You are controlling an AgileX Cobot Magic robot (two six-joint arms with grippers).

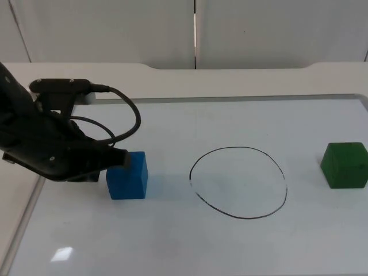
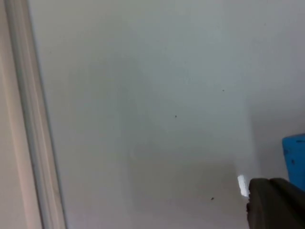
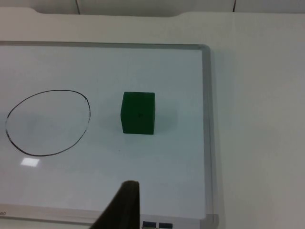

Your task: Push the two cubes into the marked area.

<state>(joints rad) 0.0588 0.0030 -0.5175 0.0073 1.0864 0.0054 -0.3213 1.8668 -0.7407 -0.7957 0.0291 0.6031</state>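
We see the left gripper (image 1: 118, 158) low on the bench (image 1: 172, 241), its fingers touching the blue cube (image 1: 127, 175); they are shut. Beyond lies the drawn circle (image 1: 238, 182), then the green cube (image 1: 345, 165), well apart.

Bare board between blue cube (image 1: 127, 175) and circle (image 1: 238, 182); green cube (image 1: 344, 165) apart, open around.

Grey partition wall (image 1: 115, 29) — white table (image 1: 230, 80).
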